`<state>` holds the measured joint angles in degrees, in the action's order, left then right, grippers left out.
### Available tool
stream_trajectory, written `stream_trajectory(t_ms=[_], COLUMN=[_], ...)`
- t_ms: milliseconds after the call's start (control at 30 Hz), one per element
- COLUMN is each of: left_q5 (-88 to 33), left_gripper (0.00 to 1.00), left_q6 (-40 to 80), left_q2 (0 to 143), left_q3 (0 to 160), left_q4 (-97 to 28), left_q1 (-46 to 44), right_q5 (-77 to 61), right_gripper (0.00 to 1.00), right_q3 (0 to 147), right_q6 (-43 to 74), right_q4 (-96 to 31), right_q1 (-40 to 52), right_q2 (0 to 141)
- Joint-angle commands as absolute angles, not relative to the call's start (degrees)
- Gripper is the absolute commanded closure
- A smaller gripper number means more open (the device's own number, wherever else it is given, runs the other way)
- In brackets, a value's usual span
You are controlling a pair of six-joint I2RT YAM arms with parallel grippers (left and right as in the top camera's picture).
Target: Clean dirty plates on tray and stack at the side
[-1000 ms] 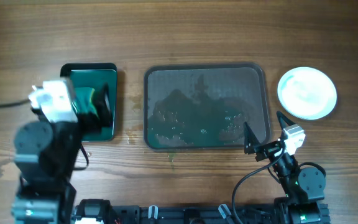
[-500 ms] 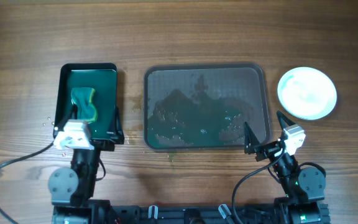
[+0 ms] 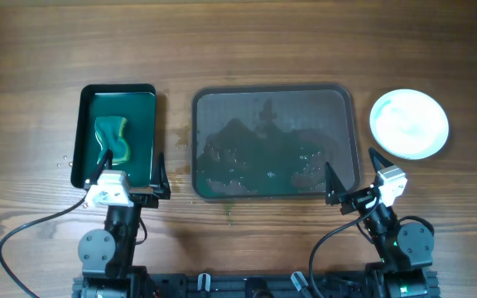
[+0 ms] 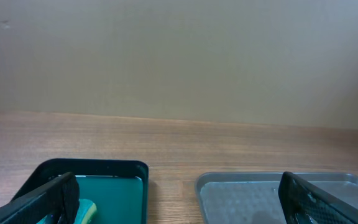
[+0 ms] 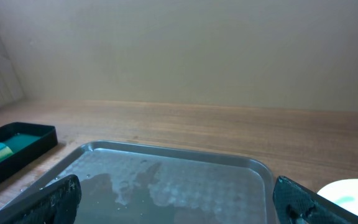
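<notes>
The dark grey tray (image 3: 346, 108) lies mid-table, wet, with teal-green smears on its near half, and holds no plates. It also shows in the left wrist view (image 4: 229, 186) and the right wrist view (image 5: 166, 168). White plates (image 3: 409, 124) sit to the tray's right as one round disc; I cannot tell how many are stacked. Their edge shows in the right wrist view (image 5: 353, 193). My left gripper (image 3: 131, 175) is open and empty at the near edge of the small black tray, also seen in its wrist view (image 4: 179, 205). My right gripper (image 3: 354, 174) is open and empty at the tray's near right corner, also seen in its wrist view (image 5: 176, 205).
A small black tray with a green inside (image 3: 139, 108) stands left of the grey tray and holds a green-yellow sponge (image 3: 110, 139). It also shows in the left wrist view (image 4: 104, 169) and the right wrist view (image 5: 17, 146). Small droplets dot the wood around both trays.
My left arm has drawn back from over the black tray to its near edge, leaving the sponge lying in that tray. The right arm has not moved.
</notes>
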<state>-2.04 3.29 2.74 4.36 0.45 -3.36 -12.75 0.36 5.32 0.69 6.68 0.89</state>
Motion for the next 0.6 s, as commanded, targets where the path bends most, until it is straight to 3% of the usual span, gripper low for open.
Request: stream_trajectory(t_ms=[0, 567], left_q5=[-1.89, -2.96], left_gripper=[0.00, 0.00], left_q6=[3.20, 3.64], left_q2=[1.17, 0.38], left_q3=[2.48, 0.36], left_q4=[0.67, -4.27], left_q1=[-2.02, -0.21], right_q5=[-11.81, -11.81], right_gripper=[0.00, 0.00], right_q3=[0.30, 0.30], right_q6=[6.17, 6.17], right_q4=[0.86, 0.86], right_q1=[6.90, 6.90], right_q2=[0.21, 0.21])
